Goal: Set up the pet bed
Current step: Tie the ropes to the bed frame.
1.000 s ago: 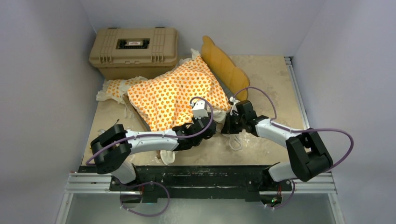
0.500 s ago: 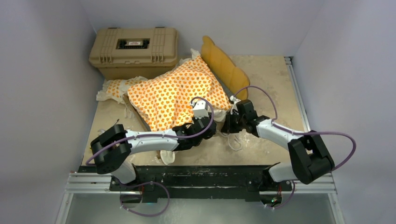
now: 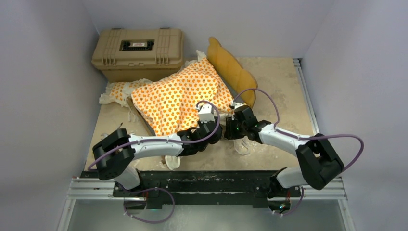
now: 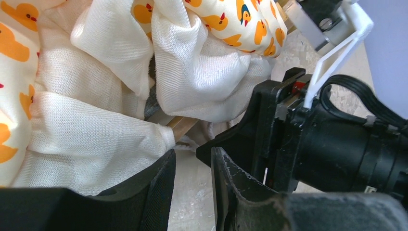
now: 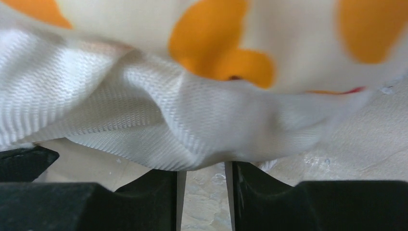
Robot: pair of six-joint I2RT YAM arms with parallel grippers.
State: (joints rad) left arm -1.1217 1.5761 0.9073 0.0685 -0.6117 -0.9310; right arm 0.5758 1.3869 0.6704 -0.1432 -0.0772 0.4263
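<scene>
The orange-patterned mattress cushion [image 3: 180, 96] lies crooked over the light-wood bed frame, whose scalloped headboard [image 3: 231, 67] stands up at the back right. The small matching pillow [image 3: 118, 90] lies at the cushion's left end. My left gripper [image 3: 215, 134] is at the cushion's near right corner, its jaws a little apart with only bare table between them [image 4: 192, 156]. A wood rail [image 4: 180, 126] shows under the white ruffle [image 4: 96, 144]. My right gripper [image 3: 230, 130] faces it from the right, jaws a little apart [image 5: 204, 168], with the ruffle [image 5: 159, 130] hanging just over its fingertips.
A tan plastic hard case [image 3: 138, 50] stands at the back left against the wall. Walls close in the table on the left, back and right. A loose white cord lies on the beige tabletop [image 3: 279, 91] under the right arm.
My right gripper has turned and opened a little, close up to the left gripper at the cushion's corner. The left arm and the cushion have hardly moved.
</scene>
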